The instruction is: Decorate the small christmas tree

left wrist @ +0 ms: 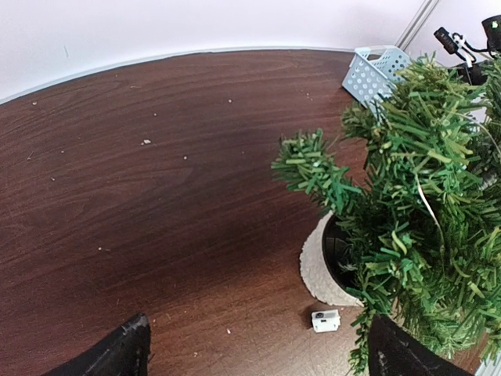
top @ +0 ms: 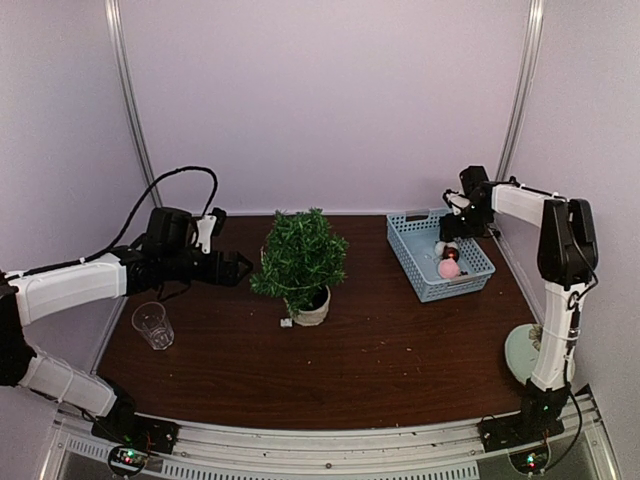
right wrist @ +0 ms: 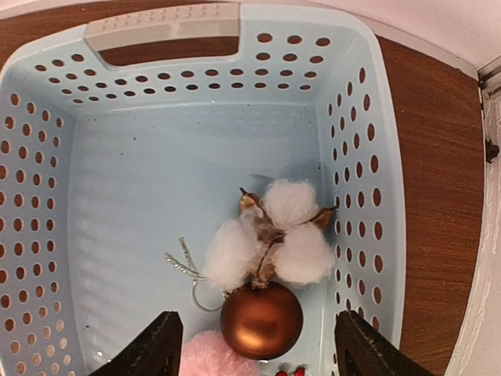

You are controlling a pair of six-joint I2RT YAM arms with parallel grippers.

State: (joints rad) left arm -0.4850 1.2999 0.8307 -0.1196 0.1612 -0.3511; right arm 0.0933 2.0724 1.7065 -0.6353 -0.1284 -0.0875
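The small christmas tree (top: 299,260), bushy dark green in a white round pot (top: 312,308), stands mid-table and shows in the left wrist view (left wrist: 407,211). My left gripper (top: 232,268) is open and empty just left of the tree. My right gripper (top: 452,228) is open and empty over the light-blue basket (top: 412,255). In the right wrist view its fingertips (right wrist: 156,345) straddle a copper ball ornament (right wrist: 261,319). A white cotton-boll ornament (right wrist: 274,235) and a pink fluffy ball (right wrist: 207,356) lie beside it in the basket (right wrist: 156,164).
A clear glass tumbler (top: 152,325) stands near the left front. A small white box (top: 286,322) lies by the pot, also in the left wrist view (left wrist: 325,319). A pale round plate (top: 523,352) sits at the right edge. Walls enclose the table.
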